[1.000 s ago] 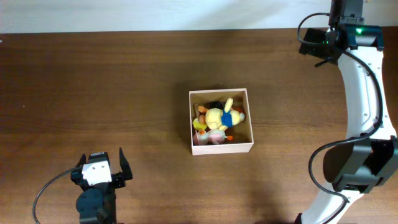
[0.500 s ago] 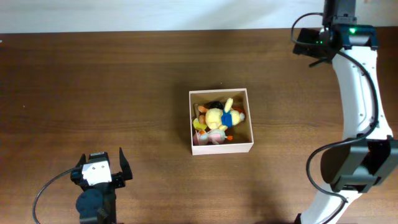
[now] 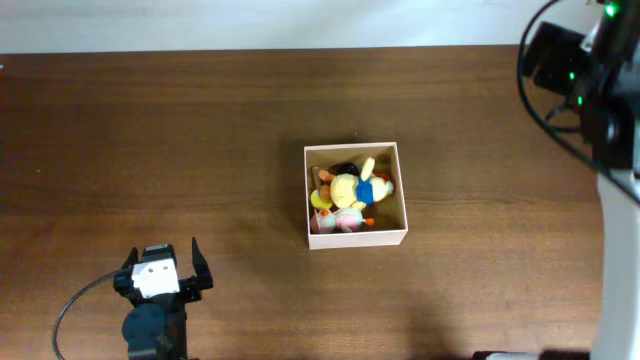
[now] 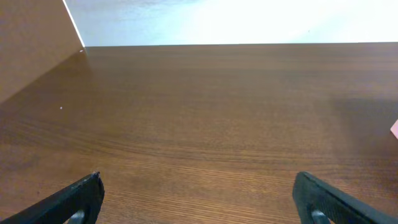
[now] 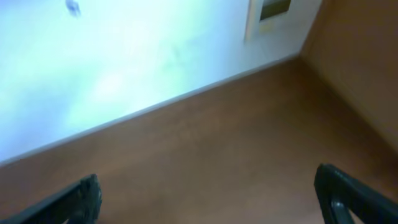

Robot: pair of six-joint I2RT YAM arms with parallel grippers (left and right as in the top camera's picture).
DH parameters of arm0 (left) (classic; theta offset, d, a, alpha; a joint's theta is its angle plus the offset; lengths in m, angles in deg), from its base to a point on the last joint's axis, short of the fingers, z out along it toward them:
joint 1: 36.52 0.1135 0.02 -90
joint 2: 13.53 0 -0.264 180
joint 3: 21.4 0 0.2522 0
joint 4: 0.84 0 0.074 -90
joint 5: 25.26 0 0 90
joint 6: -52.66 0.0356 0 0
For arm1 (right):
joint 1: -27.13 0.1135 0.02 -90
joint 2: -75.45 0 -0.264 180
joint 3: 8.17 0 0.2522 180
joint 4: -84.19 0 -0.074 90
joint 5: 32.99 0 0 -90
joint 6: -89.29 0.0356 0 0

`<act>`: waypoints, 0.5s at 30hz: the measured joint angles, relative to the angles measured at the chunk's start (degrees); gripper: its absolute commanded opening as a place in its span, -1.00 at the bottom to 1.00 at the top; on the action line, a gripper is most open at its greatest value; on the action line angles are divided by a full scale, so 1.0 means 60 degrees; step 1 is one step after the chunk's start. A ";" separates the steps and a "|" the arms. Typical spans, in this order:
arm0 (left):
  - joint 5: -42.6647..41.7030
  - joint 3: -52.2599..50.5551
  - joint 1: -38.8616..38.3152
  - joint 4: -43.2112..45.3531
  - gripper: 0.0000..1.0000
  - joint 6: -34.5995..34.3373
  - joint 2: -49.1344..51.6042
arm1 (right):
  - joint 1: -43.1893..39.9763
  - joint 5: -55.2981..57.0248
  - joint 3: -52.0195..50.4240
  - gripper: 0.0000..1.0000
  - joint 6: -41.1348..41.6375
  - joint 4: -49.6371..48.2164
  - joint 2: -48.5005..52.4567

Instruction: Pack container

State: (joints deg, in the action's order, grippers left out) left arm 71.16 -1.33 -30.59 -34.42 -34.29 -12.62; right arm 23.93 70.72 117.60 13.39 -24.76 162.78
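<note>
— Both hands empty?
— Yes. The left hand (image 3: 162, 250) and right hand (image 5: 205, 193) gape wide, holding nothing.
— And the container (image 3: 358, 238)?
— Mid-worktop (image 3: 200, 150), plush toys (image 3: 345, 188) heaped inside. The left hand sits well off its near-left corner, the right hand well beyond its far-right corner.
— Handling?
— Probably light, with thin walls that could buckle. Pinch one wall near a corner, gently.

Left gripper (image 3: 164, 252): black fingers, white block behind, grey cable loop (image 3: 72, 300). Right arm (image 3: 622, 250): white link, black housing, green LEDs (image 3: 608, 10).
</note>
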 measured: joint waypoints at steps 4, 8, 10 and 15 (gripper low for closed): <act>0.0000 -0.0004 0.0004 0.0022 0.99 0.0000 -0.0015 | 0.0000 0.0109 -0.2208 0.98 0.0004 -0.0812 -0.1858; 0.0004 -0.0011 0.0000 0.0033 0.98 0.0004 -0.0033 | -0.0004 0.0135 -0.5136 0.98 0.0000 -0.2153 -0.4171; 0.0000 -0.0011 0.0000 0.0036 0.99 0.0004 -0.0036 | -0.0004 0.0127 -0.6470 0.97 0.0007 -0.2801 -0.5377; 0.0000 -0.0011 0.0000 0.0047 0.99 0.0004 -0.0036 | -0.0004 0.0029 -0.9388 0.98 0.0018 -0.4109 -0.7799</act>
State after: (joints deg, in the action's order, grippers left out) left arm 71.16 -1.40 -30.59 -34.13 -34.27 -12.84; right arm 23.90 70.90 61.27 13.50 -49.41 115.98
